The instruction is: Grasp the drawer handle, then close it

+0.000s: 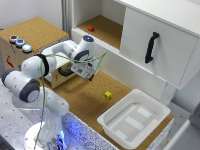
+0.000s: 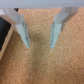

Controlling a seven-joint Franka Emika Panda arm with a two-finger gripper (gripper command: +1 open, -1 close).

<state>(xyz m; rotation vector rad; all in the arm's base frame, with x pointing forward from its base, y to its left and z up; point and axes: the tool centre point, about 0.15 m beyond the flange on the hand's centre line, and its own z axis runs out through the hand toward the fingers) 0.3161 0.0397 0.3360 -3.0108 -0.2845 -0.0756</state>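
I see the claw [image 1: 90, 76] spread, pinching nothing, hovering over the cork counter [image 1: 85, 97] just beside the open drawer [image 1: 62, 76].

One robot arm [image 1: 47, 67] stands here. Three buttons [image 1: 20, 43] sit on one cork-topped box [image 1: 35, 35]. Two small cubes: one red cube [image 1: 91, 28], one yellow cube [image 1: 108, 95]. One white tub [image 1: 134, 119], one cabinet door [image 1: 160, 45].

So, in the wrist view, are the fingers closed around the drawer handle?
No, the fingers stand apart over bare cork floor, with nothing between them.
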